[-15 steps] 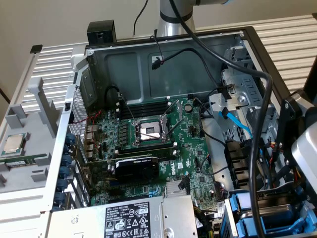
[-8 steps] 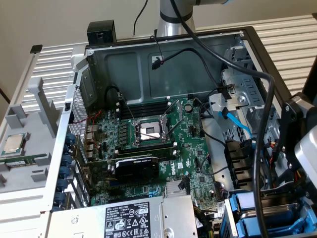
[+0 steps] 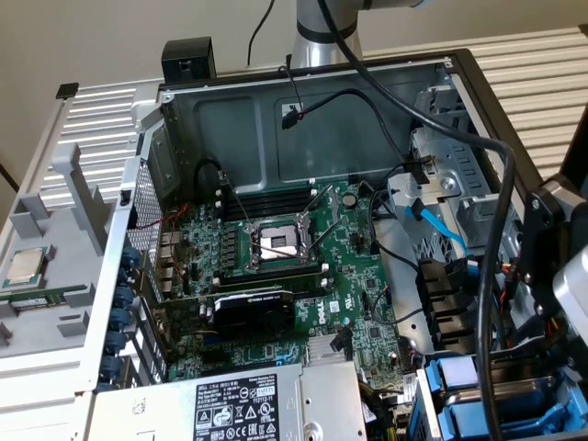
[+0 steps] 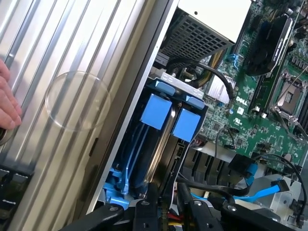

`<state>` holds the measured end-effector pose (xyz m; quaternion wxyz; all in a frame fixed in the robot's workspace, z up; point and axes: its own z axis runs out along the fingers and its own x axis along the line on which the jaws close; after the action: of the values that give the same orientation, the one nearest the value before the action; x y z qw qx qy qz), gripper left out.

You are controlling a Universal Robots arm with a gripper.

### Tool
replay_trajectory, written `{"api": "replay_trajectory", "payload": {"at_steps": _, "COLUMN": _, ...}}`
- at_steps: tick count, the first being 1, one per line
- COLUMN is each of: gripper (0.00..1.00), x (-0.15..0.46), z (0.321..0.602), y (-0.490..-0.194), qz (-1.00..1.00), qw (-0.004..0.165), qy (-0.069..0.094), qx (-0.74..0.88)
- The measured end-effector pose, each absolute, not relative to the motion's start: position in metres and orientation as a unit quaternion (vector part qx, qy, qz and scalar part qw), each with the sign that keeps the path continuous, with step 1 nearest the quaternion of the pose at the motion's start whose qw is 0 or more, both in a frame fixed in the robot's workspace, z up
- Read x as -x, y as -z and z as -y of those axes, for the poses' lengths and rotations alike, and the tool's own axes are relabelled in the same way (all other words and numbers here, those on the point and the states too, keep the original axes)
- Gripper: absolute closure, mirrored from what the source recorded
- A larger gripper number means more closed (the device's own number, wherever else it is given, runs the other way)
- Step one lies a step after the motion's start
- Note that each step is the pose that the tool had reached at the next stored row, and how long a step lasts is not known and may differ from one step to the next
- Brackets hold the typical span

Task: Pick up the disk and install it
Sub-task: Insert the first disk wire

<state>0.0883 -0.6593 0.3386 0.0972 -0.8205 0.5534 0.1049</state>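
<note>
ROBOT ARM AT THE DRIVE BAY: An open computer case (image 3: pixel 303 101) lies on its side on a ribbed white table (image 3: pixel 537 64), its green motherboard (image 3: pixel 358 322) exposed. The processor socket (image 3: pixel 278 243) stands open, and a black graphics card (image 3: pixel 253 308) sits just below it in the exterior view. The disk (image 4: pixel 160 154), a grey metal drive clipped in a blue carrier, stands on edge in the drive bay (image 4: pixel 122 173) at a corner of the case. Two blue tabs (image 4: pixel 155 110) face the wrist camera. The robot's hand (image 4: pixel 167 188) hangs at the near end of the bay, close to the disk. Whether it has hold of the carrier or only hovers beside it cannot be told. A silver power supply box (image 3: pixel 248 404) with a warning label sits near the bay. A small silver processor chip (image 3: pixel 23 266) rests on a grey tray (image 3: pixel 55 303) outside the case, at the exterior view's left. A person's fingers (image 4: pixel 7 103) lie on the table beside the case.
</note>
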Motion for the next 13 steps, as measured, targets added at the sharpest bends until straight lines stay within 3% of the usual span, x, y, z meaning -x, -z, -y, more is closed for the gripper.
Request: {"api": "replay_trajectory", "payload": {"at_steps": 13, "gripper": 0.7, "x": -0.0914, "z": 0.6594, "y": -0.3354, "qz": -0.546, "qw": 0.099, "qy": -0.116, "qx": 0.824}}
